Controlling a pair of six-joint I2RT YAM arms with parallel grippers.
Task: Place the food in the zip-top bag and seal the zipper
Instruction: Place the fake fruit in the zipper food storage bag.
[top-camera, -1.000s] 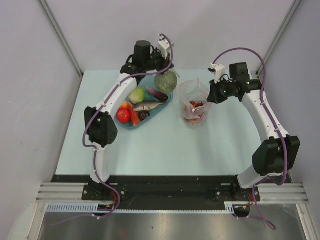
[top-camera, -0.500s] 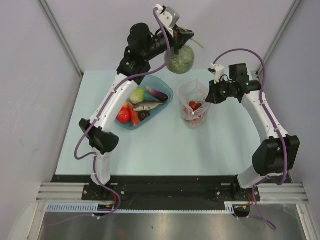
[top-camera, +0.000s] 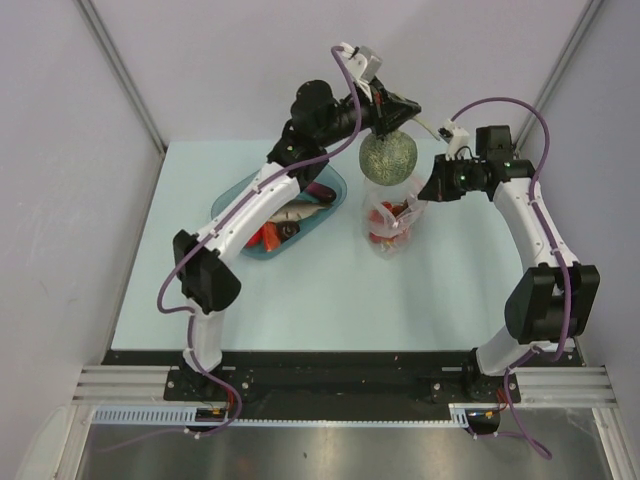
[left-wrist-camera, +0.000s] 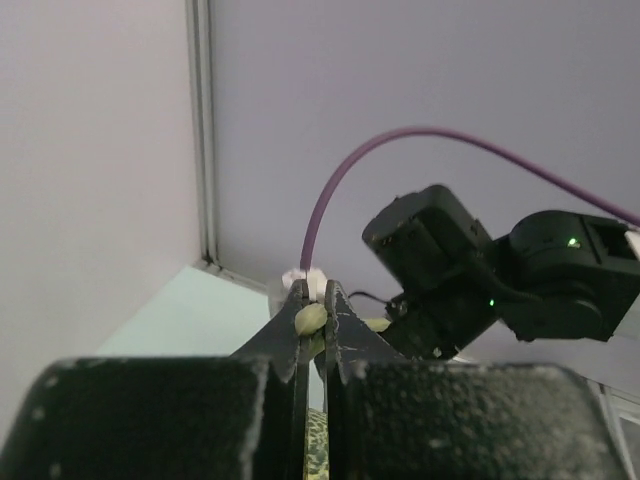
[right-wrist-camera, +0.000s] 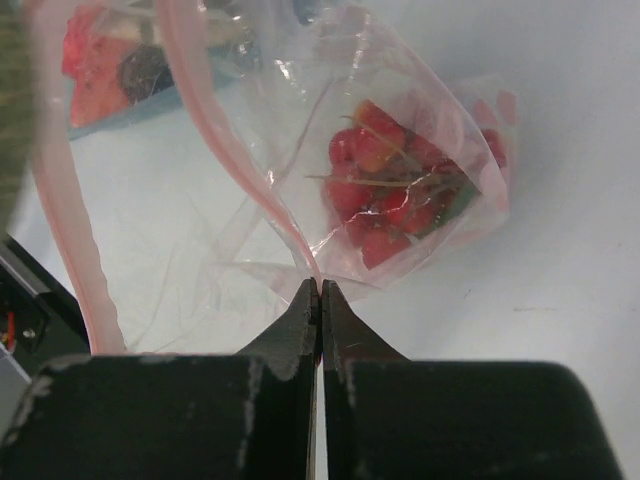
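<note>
clear crinkly plastic bag (top-camera: 392, 222), matt rough-netted squash (top-camera: 388, 157)

**Tray, tabletop and enclosure**

A blue translucent oval tray (top-camera: 228, 204) is lying diagonally, left of centre, on a pale blue tabletop (top-camera: 300, 300). Grey wall panels (top-camera: 60, 200) are enclosing the table on three sides. Metal posts (top-camera: 118, 70) are slanting up from its back corners, and a brushed steel sheet (top-camera: 330, 455) is spanning the bottom edge.
</note>
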